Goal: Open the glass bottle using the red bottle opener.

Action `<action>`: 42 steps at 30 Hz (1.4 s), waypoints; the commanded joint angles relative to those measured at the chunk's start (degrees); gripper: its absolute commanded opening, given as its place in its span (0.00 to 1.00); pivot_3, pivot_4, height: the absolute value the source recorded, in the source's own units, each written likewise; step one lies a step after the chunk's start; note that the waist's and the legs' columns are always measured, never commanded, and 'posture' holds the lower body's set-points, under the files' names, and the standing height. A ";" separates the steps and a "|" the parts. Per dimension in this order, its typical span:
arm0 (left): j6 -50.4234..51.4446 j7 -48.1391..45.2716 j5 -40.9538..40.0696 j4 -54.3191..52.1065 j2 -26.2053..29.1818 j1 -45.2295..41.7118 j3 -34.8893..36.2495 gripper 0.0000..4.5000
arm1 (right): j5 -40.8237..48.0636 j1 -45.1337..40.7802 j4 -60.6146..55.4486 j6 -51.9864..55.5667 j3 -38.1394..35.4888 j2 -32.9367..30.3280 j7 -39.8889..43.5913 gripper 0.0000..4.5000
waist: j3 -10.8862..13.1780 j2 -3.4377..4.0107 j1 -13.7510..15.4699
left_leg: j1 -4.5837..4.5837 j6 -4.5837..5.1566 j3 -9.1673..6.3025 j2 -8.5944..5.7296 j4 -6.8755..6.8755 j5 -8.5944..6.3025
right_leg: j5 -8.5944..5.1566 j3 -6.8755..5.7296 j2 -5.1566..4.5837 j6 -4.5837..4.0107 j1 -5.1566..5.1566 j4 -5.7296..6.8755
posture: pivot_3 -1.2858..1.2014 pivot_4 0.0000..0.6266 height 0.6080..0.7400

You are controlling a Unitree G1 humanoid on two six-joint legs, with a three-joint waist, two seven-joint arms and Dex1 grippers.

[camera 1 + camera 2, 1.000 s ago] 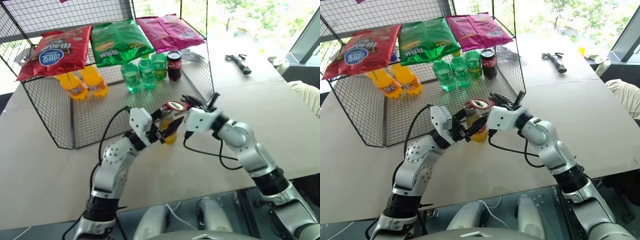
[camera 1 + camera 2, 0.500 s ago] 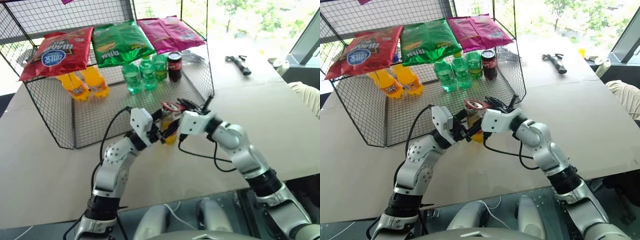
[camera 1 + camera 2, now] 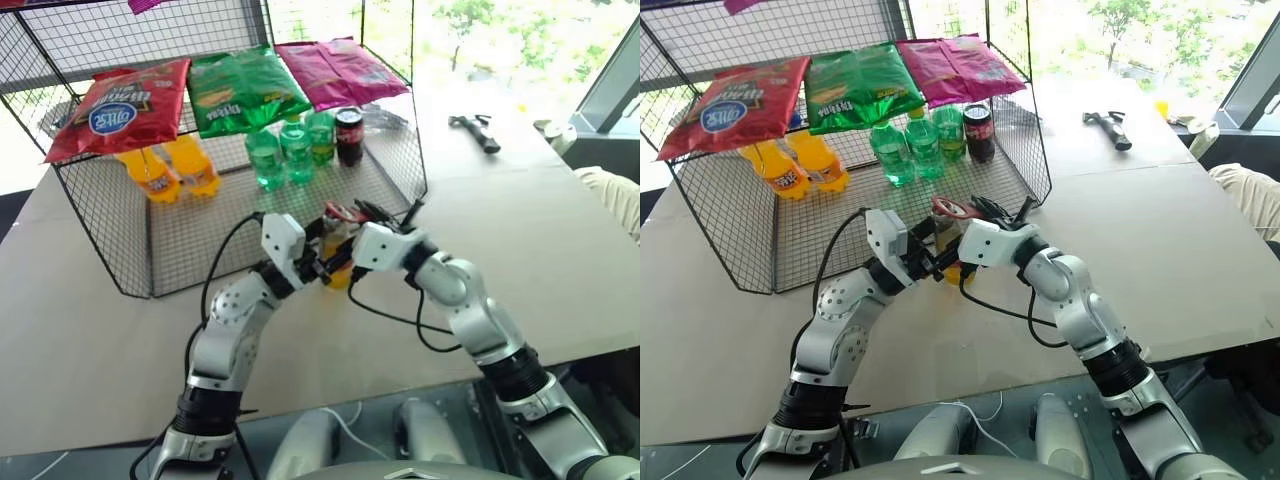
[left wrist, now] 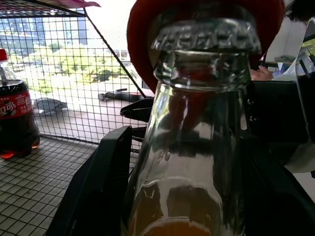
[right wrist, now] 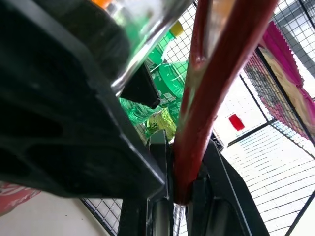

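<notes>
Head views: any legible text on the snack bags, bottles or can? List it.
None reads clearly.
Red snack bag: blue round logo with white characters, too blurred.
Green bag: print too small.
Cola bottle: white lettering on its red label, unreadable.
Orange bottles: labels unreadable.

Legible text: none. Red snack bag (image 3: 122, 108), well beyond the left gripper (image 3: 322, 268): blue round logo, characters unreadable. Cola bottle (image 4: 17, 123): white script, unreadable.
</notes>
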 commanded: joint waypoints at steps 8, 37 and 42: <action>1.00 0.60 0.00 0.55 -0.68 -1.44 -0.32 0.53 | -3.28 -5.26 -2.85 -6.20 1.98 -6.03 3.74 0.00 | 0.01 0.01 0.05 | -0.01 0.00 -0.06 0.01 -0.03 0.00 | 0.00 -0.05 0.00 0.00 0.02 -0.08 | 0.52 0.24 1.00; 0.40 -0.41 -0.06 1.98 -1.33 -0.90 -0.44 0.53 | -3.33 -14.19 -4.99 -6.57 -4.76 -5.82 1.80 0.00 | 0.24 0.09 -0.07 | -0.17 -0.01 -0.09 0.04 -0.20 -0.01 | -0.01 -0.08 0.02 -0.02 -0.15 -0.22 | 0.52 0.24 1.00; 0.21 -0.72 -0.19 2.29 -1.25 -0.94 -0.52 0.53 | -0.94 -12.39 -5.20 -3.58 -6.28 -4.08 1.95 0.00 | 0.24 0.09 -0.04 | -0.17 -0.01 -0.09 0.04 -0.21 -0.01 | -0.01 -0.06 0.00 -0.02 -0.15 -0.24 | 0.52 0.24 1.00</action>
